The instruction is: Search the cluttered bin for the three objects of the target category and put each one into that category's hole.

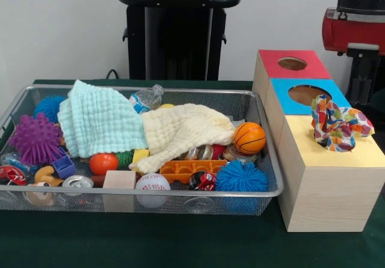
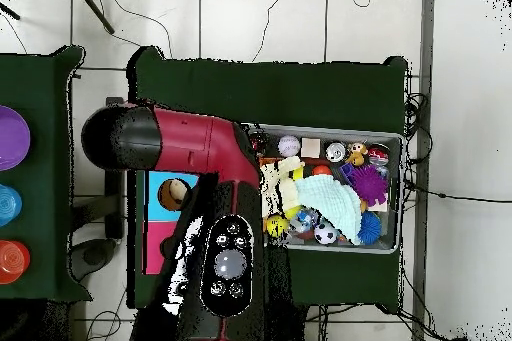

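Note:
The wire mesh bin (image 1: 180, 194) sits on the green table, full of clutter; it also shows in the overhead view (image 2: 398, 192). One dotted multicoloured fabric piece (image 1: 338, 122) lies bunched on the yellow top of the nearest wooden box (image 1: 343, 155), and it hides that box's hole. No other dotted piece shows in the bin. A mint-green towel (image 1: 99, 121) and a cream-yellow towel (image 1: 180, 130) cover the middle of the bin. Part of the red and black arm (image 1: 355, 27) stands behind the boxes and spans them in the overhead view (image 2: 190, 142). The gripper itself shows at the right edge of the front view.
The blue-topped box (image 1: 283, 97) and the red-topped box (image 1: 271, 63) stand behind the yellow one, holes open. The bin holds a small basketball (image 1: 249, 137), a blue spiky ball (image 1: 240, 176), a purple spiky ball (image 1: 35, 139), a baseball (image 1: 152, 182) and cans.

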Tool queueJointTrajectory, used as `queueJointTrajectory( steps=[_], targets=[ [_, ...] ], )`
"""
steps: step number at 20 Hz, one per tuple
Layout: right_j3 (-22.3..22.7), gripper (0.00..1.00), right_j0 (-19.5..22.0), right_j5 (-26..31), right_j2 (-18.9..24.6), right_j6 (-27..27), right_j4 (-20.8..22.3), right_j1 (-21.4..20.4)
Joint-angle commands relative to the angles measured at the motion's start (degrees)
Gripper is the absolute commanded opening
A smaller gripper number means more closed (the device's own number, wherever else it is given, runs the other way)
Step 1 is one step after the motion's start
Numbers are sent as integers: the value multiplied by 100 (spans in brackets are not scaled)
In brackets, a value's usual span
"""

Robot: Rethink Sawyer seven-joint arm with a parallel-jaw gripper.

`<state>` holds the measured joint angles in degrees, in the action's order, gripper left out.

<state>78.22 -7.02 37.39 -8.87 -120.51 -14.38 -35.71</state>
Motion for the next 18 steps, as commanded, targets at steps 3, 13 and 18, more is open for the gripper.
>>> queueJointTrajectory(
  steps=[3, 13, 18],
  targets=[
    [-594, 0, 268, 2105, 390, 810, 887, 200],
    [-605, 0, 577, 2371, 743, 870, 1220, 187],
    [-403, 0, 623, 1995, 848, 738, 1350, 205]
  ],
)
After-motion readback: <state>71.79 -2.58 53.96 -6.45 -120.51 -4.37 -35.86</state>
